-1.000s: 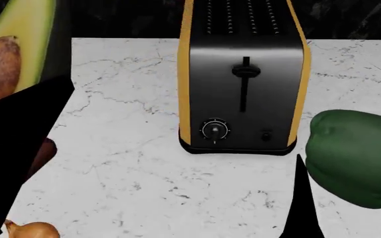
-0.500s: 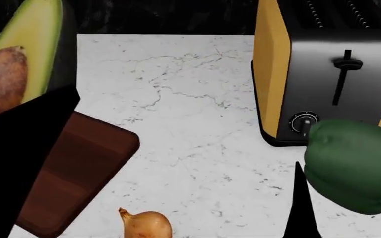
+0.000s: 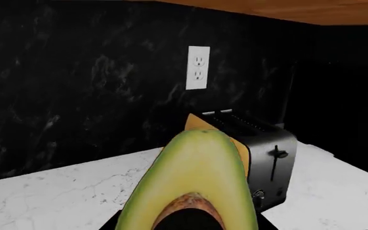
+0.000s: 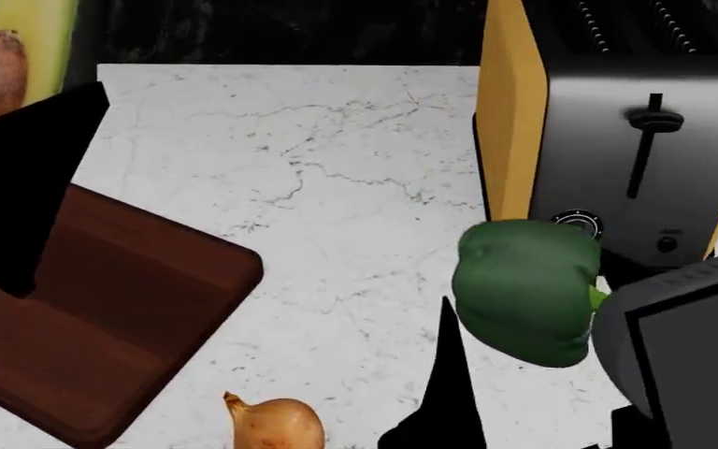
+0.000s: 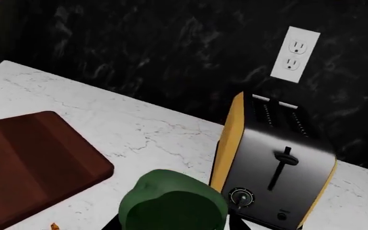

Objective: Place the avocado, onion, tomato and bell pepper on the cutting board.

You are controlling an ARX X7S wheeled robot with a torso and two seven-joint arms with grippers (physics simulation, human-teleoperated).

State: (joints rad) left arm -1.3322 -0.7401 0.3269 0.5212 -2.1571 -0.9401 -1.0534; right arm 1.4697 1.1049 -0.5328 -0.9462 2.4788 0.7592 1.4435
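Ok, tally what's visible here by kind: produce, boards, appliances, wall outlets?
Produce: 3 (avocado, onion, pepper)
Boards: 1 (board)
Appliances: 1 (toaster)
Wall outlets: 1 (outlet)
Total: 6

Both end effectors' fingers hidden behind avocado and bell pepper.

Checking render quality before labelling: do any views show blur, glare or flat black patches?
Head view: sharp, no blur; flat black unshaded shapes cross the dark reddish-brown wooden cutting board and rise beside the lobed dark green bell pepper. Left wrist view: halved yellow-green avocado fills the foreground, crisp. Right wrist view: soft sheen on the black-and-yellow toaster, no glare.
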